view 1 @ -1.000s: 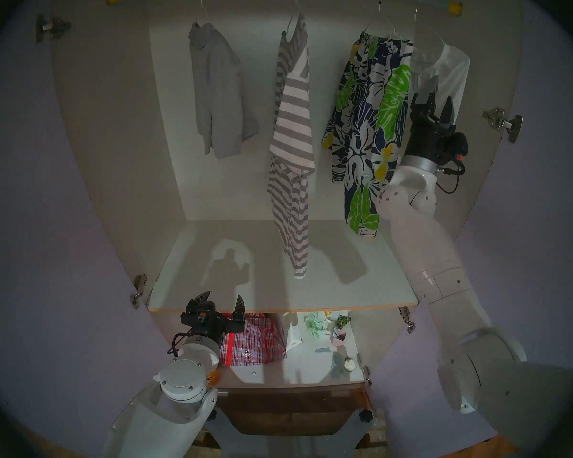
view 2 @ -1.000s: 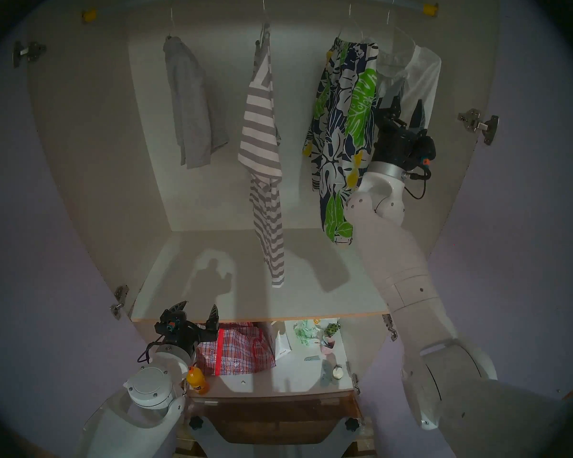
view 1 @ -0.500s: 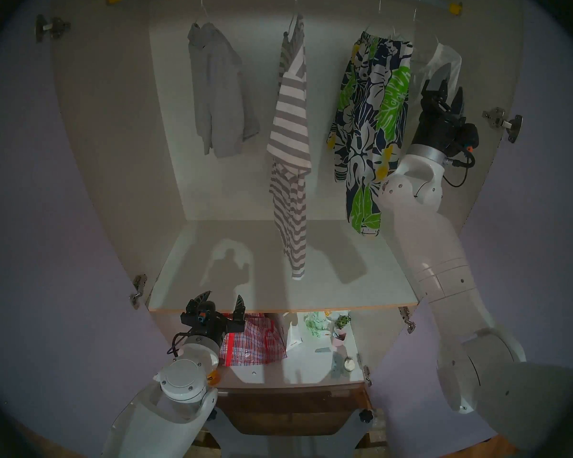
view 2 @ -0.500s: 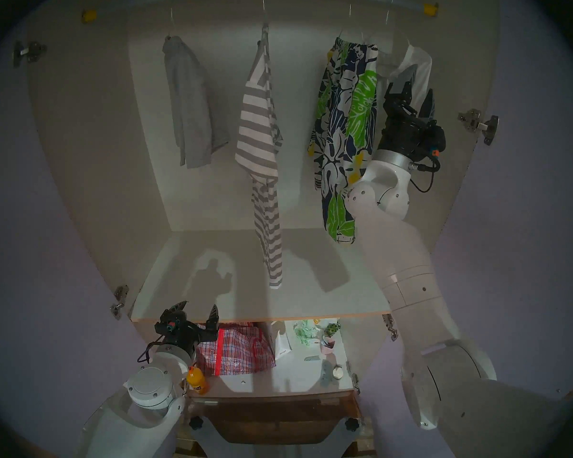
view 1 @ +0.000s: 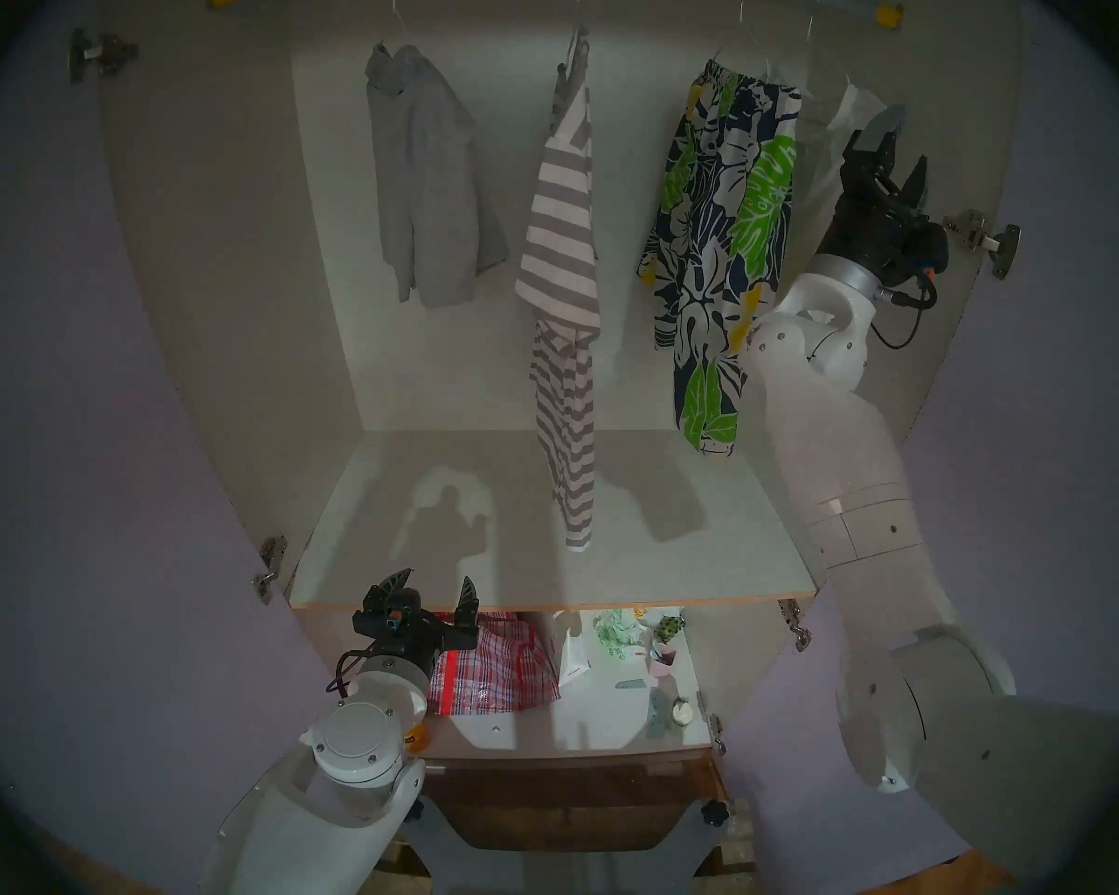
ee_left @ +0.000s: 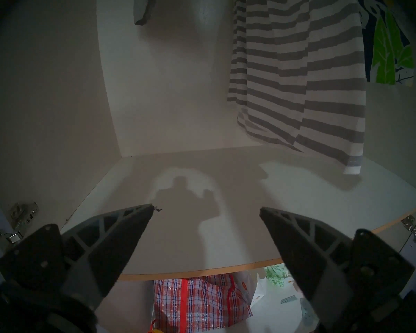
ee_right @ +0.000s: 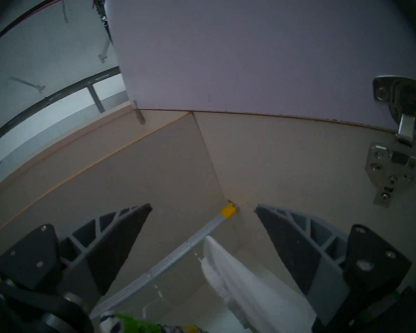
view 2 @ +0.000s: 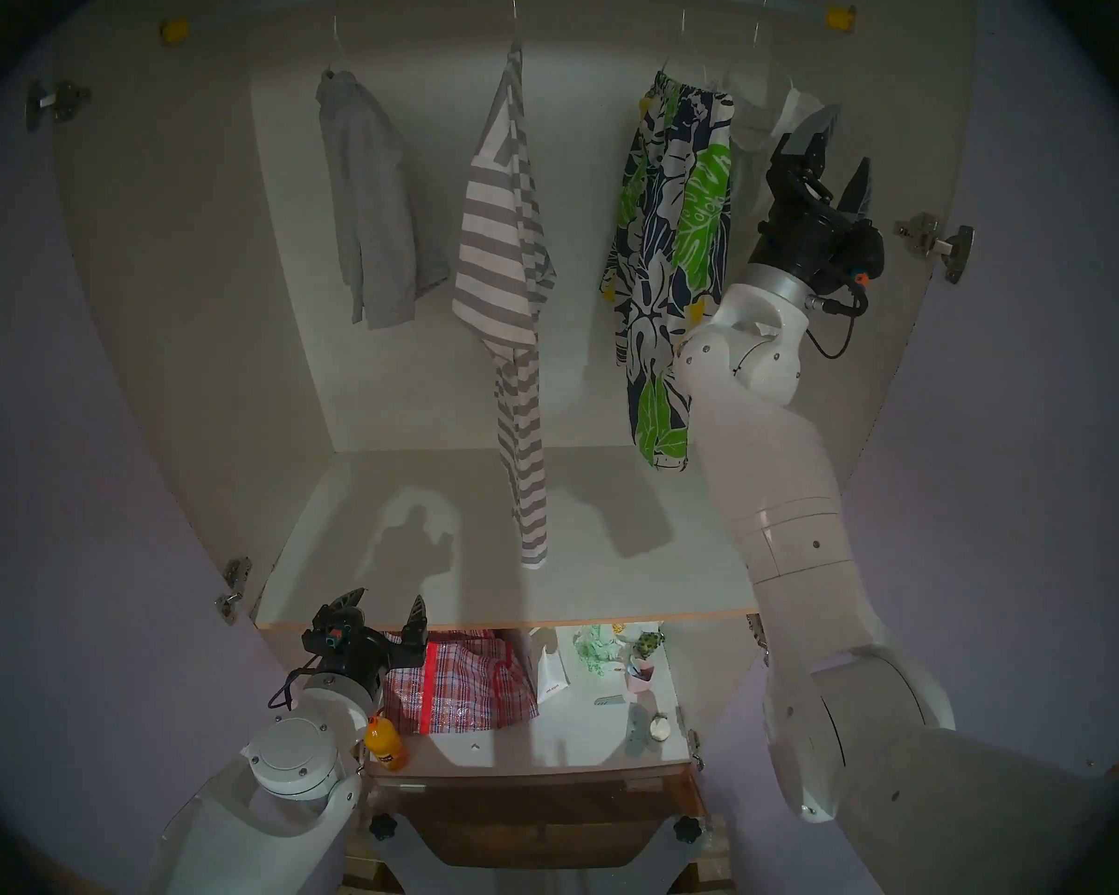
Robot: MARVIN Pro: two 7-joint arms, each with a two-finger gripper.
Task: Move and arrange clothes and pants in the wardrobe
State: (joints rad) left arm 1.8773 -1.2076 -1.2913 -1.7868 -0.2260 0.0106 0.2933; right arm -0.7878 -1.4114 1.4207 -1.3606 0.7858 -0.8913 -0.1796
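Note:
Inside the wardrobe (view 1: pixel 221 293), several garments hang on wire hangers from the rail (ee_right: pixel 168 258). From left to right they are a plain grey shirt (view 1: pixel 428 177), a grey-and-white striped T-shirt (view 1: pixel 563 241), navy floral shorts (view 1: pixel 718 228) and a white top (view 1: pixel 857 106). My right gripper (view 1: pixel 907 139) is open and empty. It is raised in front of the white top, close to the right wall, and hides most of the top. In the right wrist view the white top (ee_right: pixel 245 284) lies low between the fingers. My left gripper (view 1: pixel 431 587) is open and empty at the shelf's front edge.
A yellow end cap (ee_right: pixel 228 211) closes the rail at the right wall, with a metal hinge (view 1: pixel 989 241) nearby. The white shelf (view 1: pixel 544 538) lies under the clothes. Below it are a red plaid bag (view 1: pixel 492 674), an orange bottle (view 2: pixel 386 742) and small items. Lilac doors (view 1: pixel 59 422) stand open.
My right gripper has risen and moved right, from beside the floral shorts towards the right wall. The white top has turned edge-on behind it. The striped T-shirt sways slightly. The left arm is still.

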